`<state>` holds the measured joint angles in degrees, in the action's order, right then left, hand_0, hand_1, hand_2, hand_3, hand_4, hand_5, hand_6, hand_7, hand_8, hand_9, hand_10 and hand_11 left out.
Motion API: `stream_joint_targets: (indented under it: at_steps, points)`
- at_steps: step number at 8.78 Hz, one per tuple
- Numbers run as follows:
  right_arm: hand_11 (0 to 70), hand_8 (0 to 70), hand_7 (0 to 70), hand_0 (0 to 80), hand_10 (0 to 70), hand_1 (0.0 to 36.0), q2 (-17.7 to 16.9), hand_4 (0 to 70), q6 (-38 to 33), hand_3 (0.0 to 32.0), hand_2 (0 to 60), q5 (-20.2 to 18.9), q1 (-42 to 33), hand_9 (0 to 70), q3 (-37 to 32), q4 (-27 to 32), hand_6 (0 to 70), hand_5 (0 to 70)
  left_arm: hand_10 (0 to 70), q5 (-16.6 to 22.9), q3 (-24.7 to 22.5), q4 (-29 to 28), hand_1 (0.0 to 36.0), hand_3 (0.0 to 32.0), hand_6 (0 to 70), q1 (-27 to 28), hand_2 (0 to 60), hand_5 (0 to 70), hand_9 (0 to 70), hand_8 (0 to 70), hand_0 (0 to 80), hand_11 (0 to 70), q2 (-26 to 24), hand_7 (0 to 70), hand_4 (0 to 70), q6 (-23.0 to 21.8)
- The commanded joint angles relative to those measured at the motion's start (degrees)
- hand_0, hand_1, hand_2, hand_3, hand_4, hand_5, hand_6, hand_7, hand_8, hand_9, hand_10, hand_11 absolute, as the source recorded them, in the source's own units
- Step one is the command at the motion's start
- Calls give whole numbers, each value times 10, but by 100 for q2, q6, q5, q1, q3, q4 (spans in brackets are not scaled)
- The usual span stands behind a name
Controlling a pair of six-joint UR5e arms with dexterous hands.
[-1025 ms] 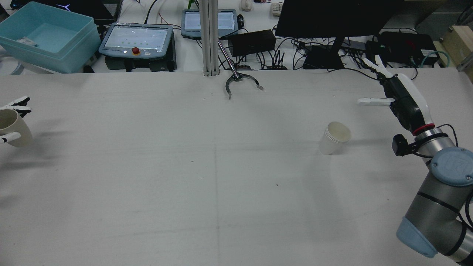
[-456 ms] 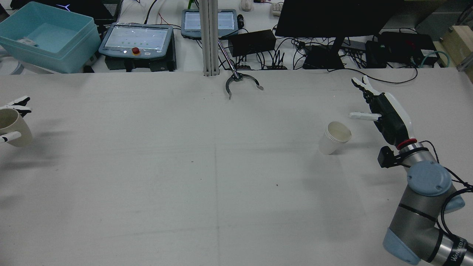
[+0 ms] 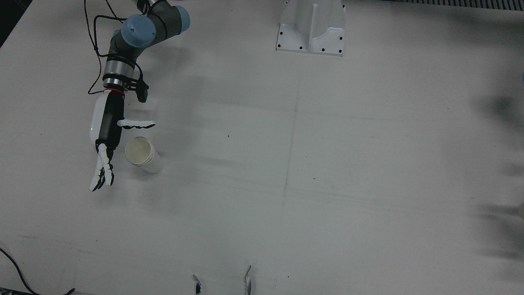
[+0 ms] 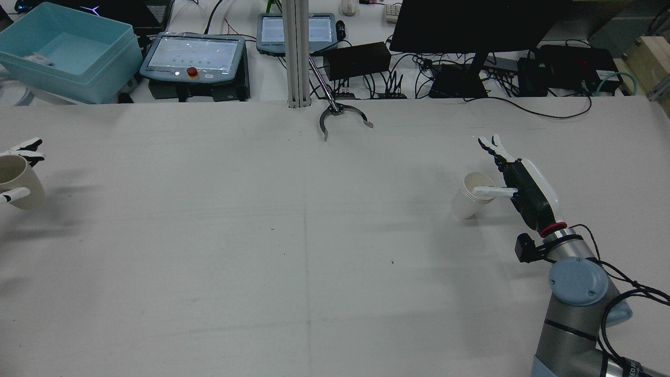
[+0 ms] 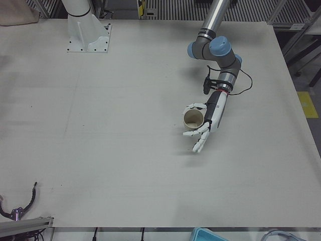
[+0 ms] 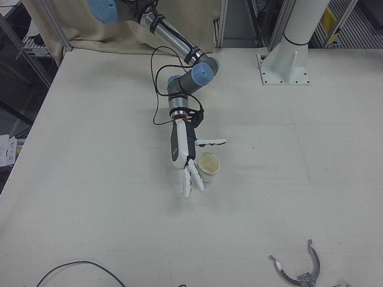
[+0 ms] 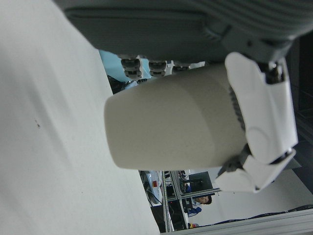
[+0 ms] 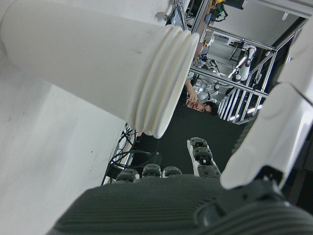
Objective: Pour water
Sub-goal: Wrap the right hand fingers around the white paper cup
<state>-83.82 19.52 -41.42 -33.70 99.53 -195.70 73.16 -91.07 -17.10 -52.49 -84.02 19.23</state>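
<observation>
Paper cup stands upright on the table's right half, not yet grasped. Your right hand sits just beside it with fingers spread: the thumb reaches across near the rim, the other fingers extend past its far side, so the cup lies in the open crook between them. Whether anything touches, you cannot tell. Your left hand already grips the beige cup, well apart at the other edge. By my reading, grasping, bringing the cups together and pouring all remain.

Front view overhead; rear view opposite; both share white cup.
</observation>
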Motion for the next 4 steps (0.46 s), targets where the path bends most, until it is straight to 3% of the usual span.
stream_joint_targets:
  at_steps: [1,4]
  points:
    - [12,20,0,411,2,75,50,0,-246,0,13,204,30,11,-12,23,0,0,46,-12,-34,66,347,0,63,2,600,200,68,41,389,82,0,111,357,1]
    - [17,22,0,401,6,65,-20,0,-299,0,10,607,135,15,-188,14,0,10,45,-12,-51,84,349,0,64,-6,600,204,68,41,392,81,0,112,358,1]
